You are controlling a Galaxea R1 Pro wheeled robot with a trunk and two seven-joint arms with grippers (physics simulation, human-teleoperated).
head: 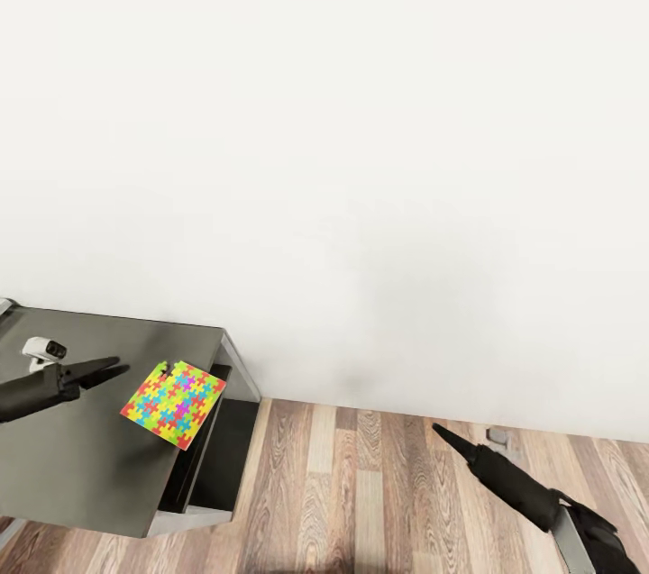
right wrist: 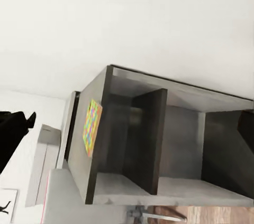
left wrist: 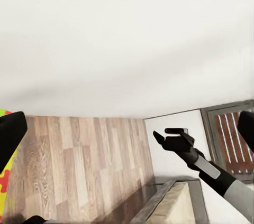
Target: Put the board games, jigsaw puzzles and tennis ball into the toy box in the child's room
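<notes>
Item: one jigsaw puzzle (head: 174, 403), bright interlocking pieces, lying flat at the corner of a dark grey table top (head: 72, 457), just ahead of our left gripper (head: 113, 369) and slightly to its inner side. One edge of the board sits at, perhaps slightly over, the table's edge.

Item: left gripper, held low above the table top, fingers pointing toward the puzzle but apart from it, nothing between them. The two fingers lie close together in the head view; we cannot tell for sure whether they are closed.

Item: right gripper (head: 443, 433), hanging over the wood-plank floor (head: 361, 502), well apart from the table and the puzzle, carrying nothing. Its fingers taper to a single point in the head view, but they are wide apart.

Item: open shelf unit (right wrist: 159, 145) beneath the table top, seen from the right wrist, puzzle visible edge-on above it.

Item: white wall (head: 361, 150) beyond both grippers.

Status: no toy box, board games or ball appear near either gripper. We judge this puzzle not yet collected, so at least its pickup and its delivery to the box remain; the progress of the other toys cannot be judged here.
</notes>
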